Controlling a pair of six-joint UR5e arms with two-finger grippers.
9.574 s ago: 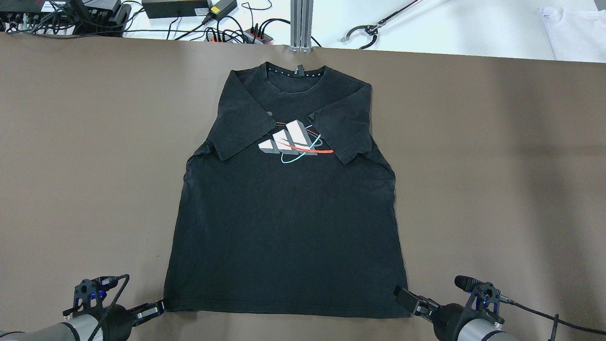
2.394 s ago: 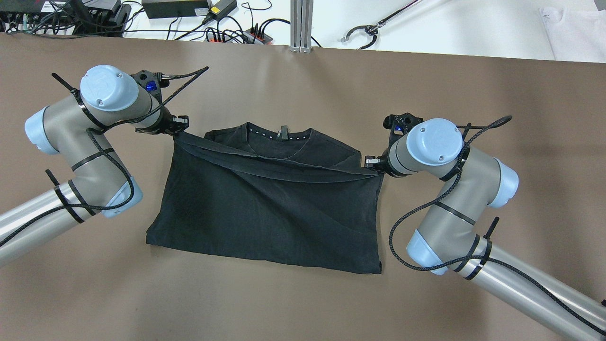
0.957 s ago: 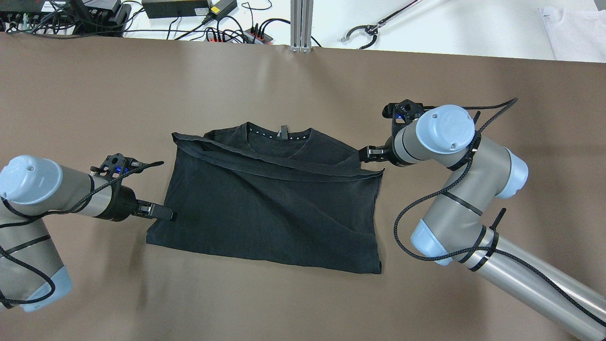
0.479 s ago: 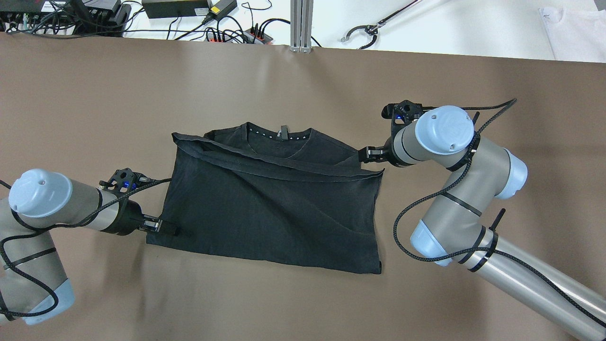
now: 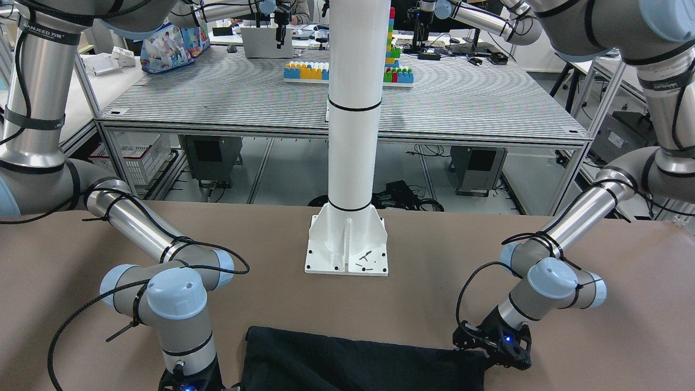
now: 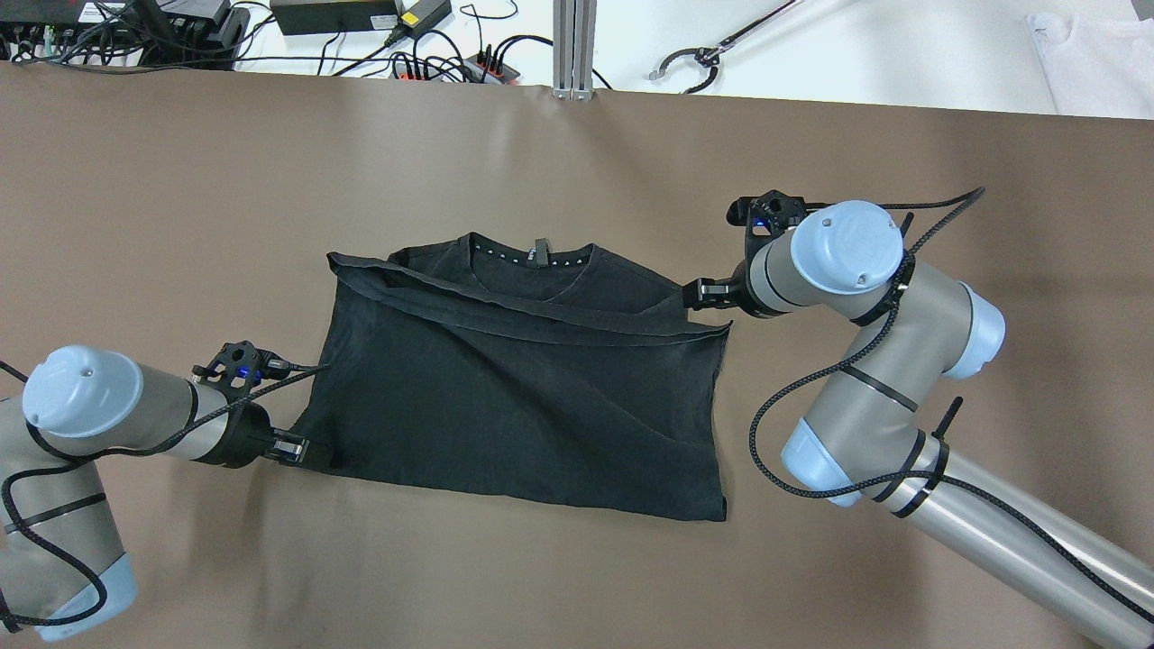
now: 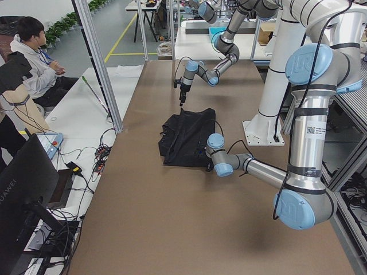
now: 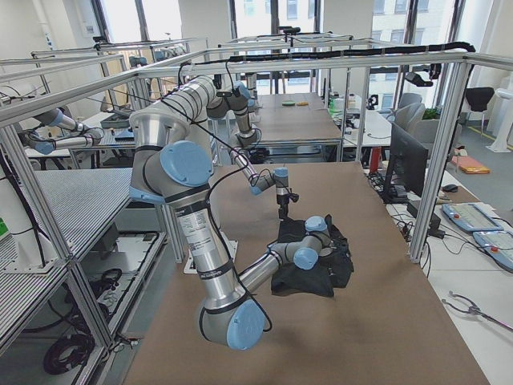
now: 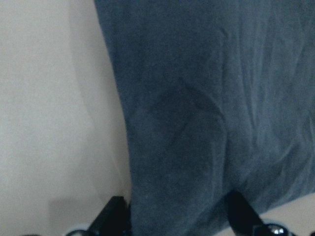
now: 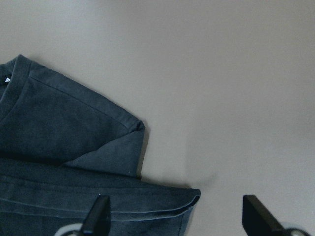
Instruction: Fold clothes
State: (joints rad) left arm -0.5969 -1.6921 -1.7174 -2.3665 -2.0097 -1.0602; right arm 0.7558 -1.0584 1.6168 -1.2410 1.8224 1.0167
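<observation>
1. Brown table: broad bare surface on every side of the cloth.
2. Black garment: mid-table, folded over, its hem lying slantwise under the collar.
3. Left gripper: spread, with its fingers either side of the garment's robot-side left corner.
4. Right gripper: spread wide, just beside the far right hem corner.

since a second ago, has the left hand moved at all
Yes. The left hand has slid toward the robot along the black shirt's left edge, now at its near corner.
</observation>
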